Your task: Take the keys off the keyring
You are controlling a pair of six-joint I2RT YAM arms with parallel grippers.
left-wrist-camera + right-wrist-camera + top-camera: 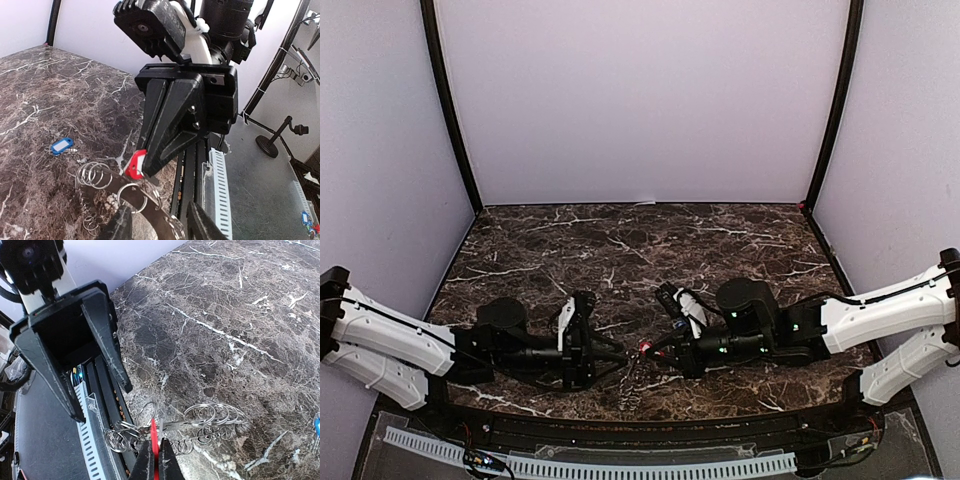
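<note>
– Left wrist view first: how much is done?

– About half, I'd say. The blue key (61, 146) lies by itself on the table (40, 90), well apart from the keyring (95, 175) and linked to nothing I can see. So that one looks finished.

– And the red key (136, 165)?

– Not free yet, by my reading. The right claw (147, 162) has its tips pressed together on the red head, and a wire loop of the keyring sits just under it, apparently joined to it.

– Where is the keyring?

– By the near edge of the tabletop, about midway between the two near corners, in the gap between the arms. It shows as a bundle of wire loops on a flat grey piece. I cannot tell whether all of it rests on the table.

– Is the left claw (103, 403) gripping it?

– No. In the right wrist view its fingers (107, 340) are spread wide, with the loops just below the tips and nothing pinched.

– What is left, then?

– The keyring probably needs to be held steady before the red key can be worked round its loop and off. After that, the job would be complete.
</note>
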